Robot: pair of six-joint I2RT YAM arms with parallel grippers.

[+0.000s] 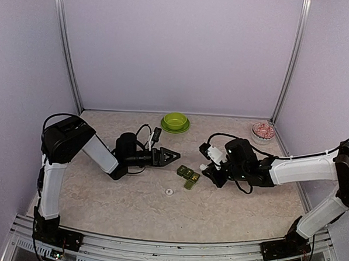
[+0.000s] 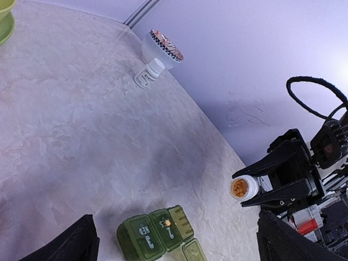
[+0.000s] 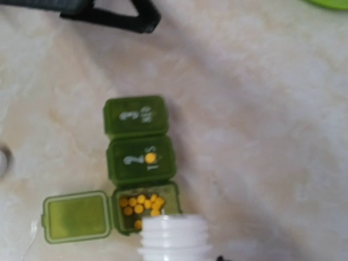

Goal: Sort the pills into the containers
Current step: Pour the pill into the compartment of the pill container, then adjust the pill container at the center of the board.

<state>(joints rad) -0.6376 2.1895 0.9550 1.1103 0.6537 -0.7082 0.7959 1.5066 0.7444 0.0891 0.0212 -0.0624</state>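
Note:
The containers, a dark green pill box (image 1: 187, 176) (image 3: 141, 157) (image 2: 147, 236), lie mid-table with the lid of one end compartment (image 3: 145, 206) flipped open. Several yellow pills (image 3: 142, 203) sit inside it. One stray pill (image 3: 150, 158) (image 2: 167, 222) rests on the shut middle lid. My right gripper (image 1: 210, 170) is shut on an uncapped white bottle (image 3: 174, 236) (image 2: 243, 187), tipped over the open compartment, with more orange pills showing in its mouth. My left gripper (image 1: 174, 156) stands open just left of the box, holding nothing.
A white round cap (image 1: 169, 192) lies in front of the box. A lime green bowl (image 1: 175, 122) stands at the back centre. At the back right are a cup of red-and-white bits (image 1: 263, 132) and a small capped white bottle (image 2: 148, 73).

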